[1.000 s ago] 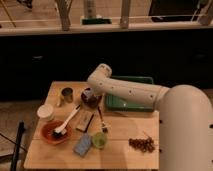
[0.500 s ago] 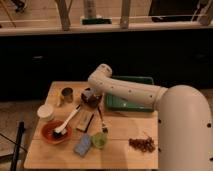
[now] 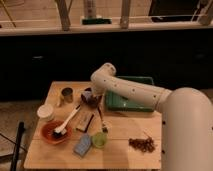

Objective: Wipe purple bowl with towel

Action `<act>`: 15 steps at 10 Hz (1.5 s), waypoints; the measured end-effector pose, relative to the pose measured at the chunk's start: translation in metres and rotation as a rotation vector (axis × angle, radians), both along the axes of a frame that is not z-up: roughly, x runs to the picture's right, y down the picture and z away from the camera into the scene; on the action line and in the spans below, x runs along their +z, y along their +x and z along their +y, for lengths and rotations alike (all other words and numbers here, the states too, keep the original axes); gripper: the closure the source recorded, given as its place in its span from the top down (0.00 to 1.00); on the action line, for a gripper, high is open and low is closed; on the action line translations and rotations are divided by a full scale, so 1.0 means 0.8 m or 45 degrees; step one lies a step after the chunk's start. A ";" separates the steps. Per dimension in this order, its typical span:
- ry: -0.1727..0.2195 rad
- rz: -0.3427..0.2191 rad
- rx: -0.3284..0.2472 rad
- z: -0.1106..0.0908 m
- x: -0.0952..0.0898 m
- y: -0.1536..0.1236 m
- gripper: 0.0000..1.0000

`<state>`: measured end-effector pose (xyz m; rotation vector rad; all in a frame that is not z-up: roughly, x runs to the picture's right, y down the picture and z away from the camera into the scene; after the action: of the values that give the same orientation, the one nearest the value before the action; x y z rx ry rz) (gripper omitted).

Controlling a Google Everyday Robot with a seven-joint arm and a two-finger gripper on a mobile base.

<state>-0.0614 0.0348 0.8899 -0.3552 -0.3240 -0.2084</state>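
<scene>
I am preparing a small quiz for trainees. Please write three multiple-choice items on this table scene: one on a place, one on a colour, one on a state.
1. Where is the purple bowl?
A. under the arm's end, where the claw is
B. inside the tray
C. on the floor

2. What colour is the tray?
A. red
B. green
C. white

3. What lies in the orange dish?
A. a brush
B. nothing
C. a cup

Key: 1 A, the arm ends right over it. 2 B, its rim is green. 3 A, the white handle sticks out.
</scene>
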 end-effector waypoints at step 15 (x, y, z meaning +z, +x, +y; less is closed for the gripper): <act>-0.060 -0.069 -0.214 -0.030 0.035 0.009 0.00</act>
<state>-0.0540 0.0107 0.9179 -0.4244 -0.3533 -0.3764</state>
